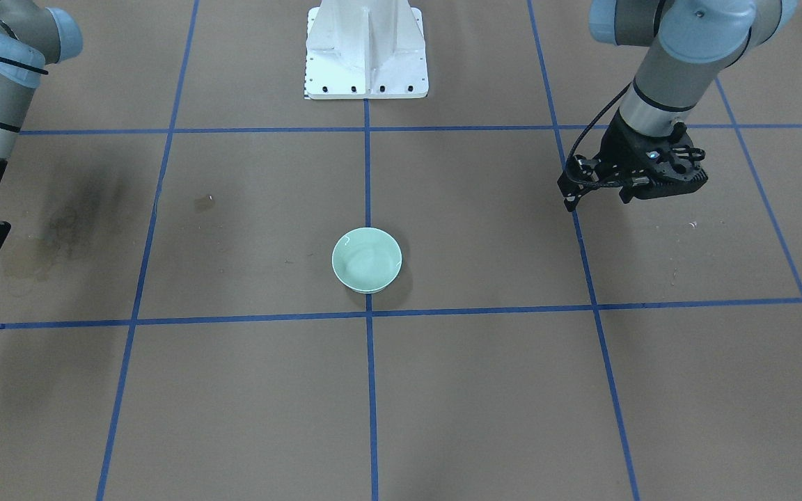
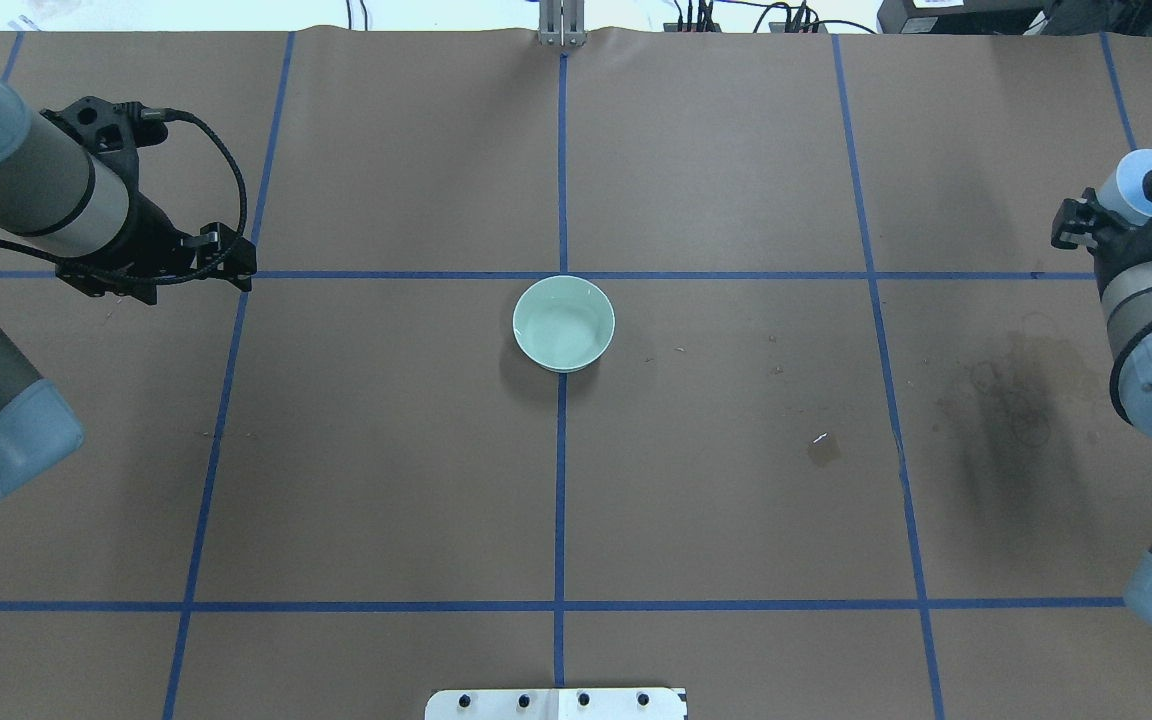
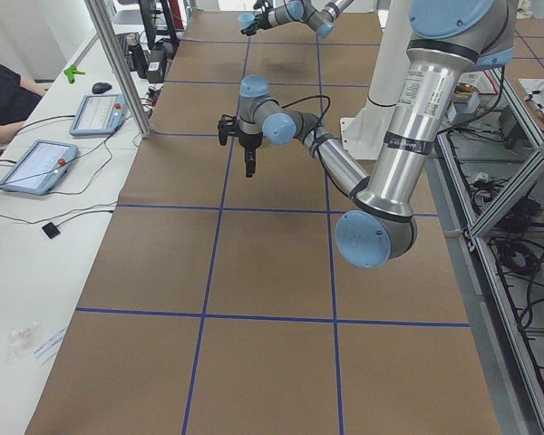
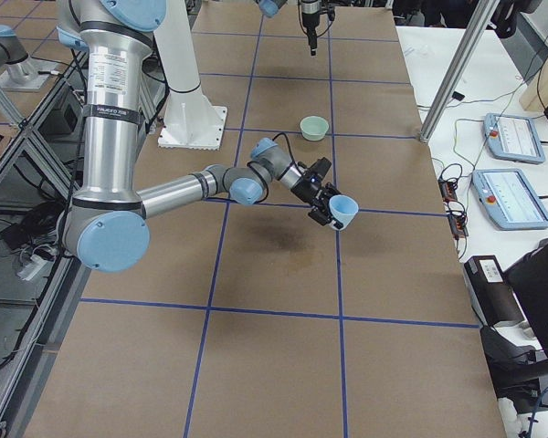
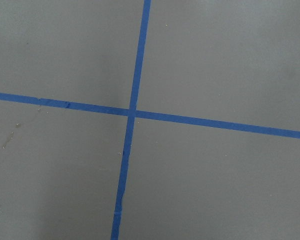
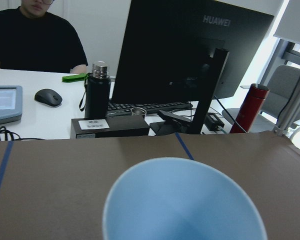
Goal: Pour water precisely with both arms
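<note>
A pale green bowl (image 1: 367, 259) stands at the table's middle; it also shows from overhead (image 2: 564, 323). Faint glints show inside it; I cannot tell how much water it holds. My right gripper (image 2: 1126, 215) is at the table's right edge, shut on a light blue cup (image 4: 344, 212) held about upright above the table. The cup's inside (image 6: 185, 205) shows no clear water. My left gripper (image 1: 634, 184) hangs over a tape crossing far to the bowl's left, fingers down, wide apart and empty; it also shows from overhead (image 2: 171, 265).
A white pedestal (image 1: 366, 52) stands at the robot's side. Dark dried stains (image 2: 1006, 400) lie under the right arm, and a small wet spot (image 2: 823, 448) lies between them and the bowl. Blue tape lines grid the brown table. An operator's desk with a monitor (image 6: 190, 65) lies beyond the far edge.
</note>
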